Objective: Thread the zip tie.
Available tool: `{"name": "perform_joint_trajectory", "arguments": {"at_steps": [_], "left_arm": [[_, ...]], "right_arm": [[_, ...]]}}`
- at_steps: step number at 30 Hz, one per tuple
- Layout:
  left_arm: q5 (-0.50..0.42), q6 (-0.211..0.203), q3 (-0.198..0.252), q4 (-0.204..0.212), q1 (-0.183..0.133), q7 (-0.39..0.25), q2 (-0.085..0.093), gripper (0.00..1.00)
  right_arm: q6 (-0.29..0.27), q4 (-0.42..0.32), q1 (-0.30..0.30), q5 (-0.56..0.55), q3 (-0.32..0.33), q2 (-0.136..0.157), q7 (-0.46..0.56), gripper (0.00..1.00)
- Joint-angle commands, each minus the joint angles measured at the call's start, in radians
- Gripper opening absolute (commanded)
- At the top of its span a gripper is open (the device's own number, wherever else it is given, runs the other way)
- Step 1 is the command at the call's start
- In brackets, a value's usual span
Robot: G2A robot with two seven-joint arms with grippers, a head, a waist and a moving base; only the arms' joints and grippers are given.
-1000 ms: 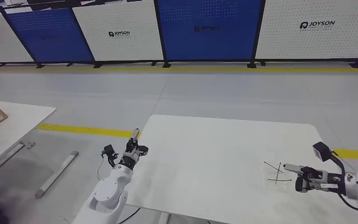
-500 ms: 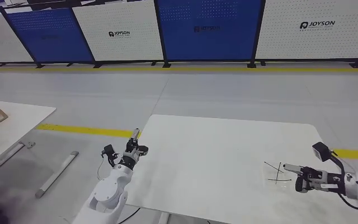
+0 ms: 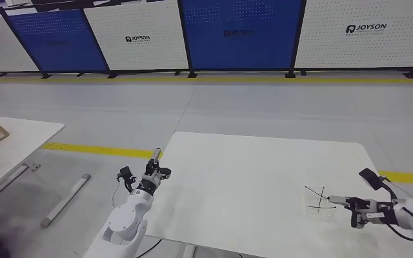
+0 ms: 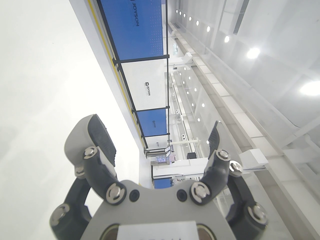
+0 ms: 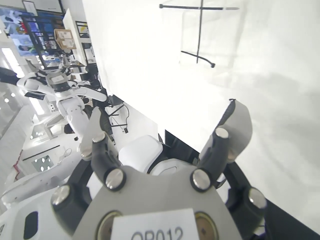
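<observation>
Trouble is most likely to come from the tangle itself. Three thin black zip ties lie crossed over one another on the white table, toward its right end and close to the near edge. They rest on what looks like a clear sheet with a faint outline.

The right gripper sits just beside them on their right, fingers spread apart and holding nothing. How high it hangs above the surface I cannot tell. The left gripper is well apart from them at the table's left edge, pointing up toward the far wall, its fingers likewise spread and empty.

By my reading no tie is in hand, so threading has not begun. A pinch closing near a crossing could catch two strips at once or drag the others along. The strips lie flat, so fingertips coming down may scrape the table and push a tie aside instead of lifting it. They could also snag the sheet and shift the whole pile toward the near edge.

A grip taken far from the tail would leave the tail free to flex. That would make it hard to aim at the small head.
</observation>
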Motion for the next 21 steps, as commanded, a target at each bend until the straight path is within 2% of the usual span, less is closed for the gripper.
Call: {"name": "perform_joint_trajectory", "arguments": {"at_steps": [1,11,13,17,21], "left_arm": [[0.0,0.0,0.0,0.0,0.0,0.0,0.0,1.0],[0.0,0.0,0.0,0.0,0.0,0.0,0.0,1.0],[0.0,0.0,0.0,0.0,0.0,0.0,0.0,1.0],[0.0,0.0,0.0,0.0,0.0,0.0,0.0,1.0],[0.0,0.0,0.0,0.0,0.0,0.0,0.0,1.0]], "right_arm": [[-0.026,-0.015,0.004,0.011,-0.008,-0.001,0.001,1.0],[-0.026,-0.015,0.004,0.011,-0.008,-0.001,0.001,1.0],[-0.021,0.009,0.011,0.003,-0.001,-0.001,-0.032,1.0],[-0.029,0.072,0.076,-0.038,-0.066,-0.011,-0.07,1.0],[0.02,0.137,0.152,-0.076,-0.148,-0.029,-0.083,1.0]]}}
